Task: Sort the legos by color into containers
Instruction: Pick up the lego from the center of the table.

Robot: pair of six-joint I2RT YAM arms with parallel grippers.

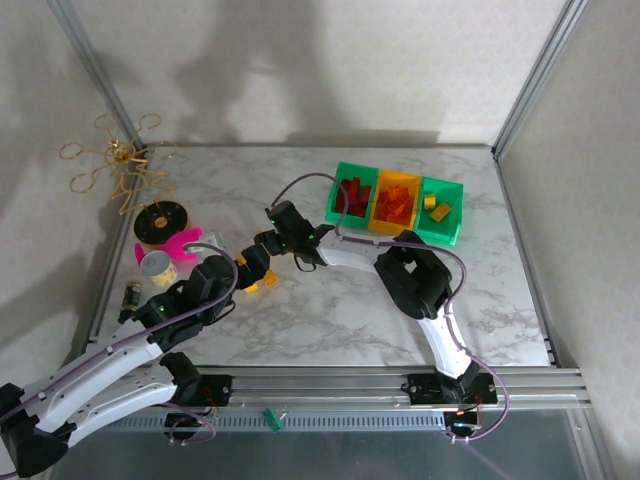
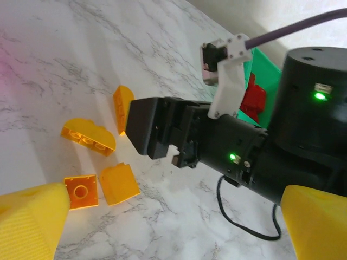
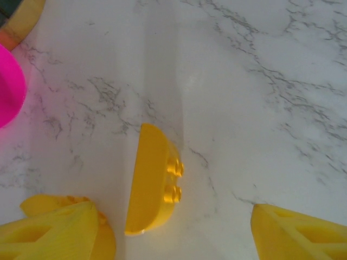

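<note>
Yellow curved brick lies on the marble bench between the right fingers, which stand wide apart, not touching it. Left fingers are spread too, holding nothing, near three more bricks. The bins stand side by side.

Marble table, gold wire ornament at left edge, black-and-yellow spool, pink cup beside tin can
</note>
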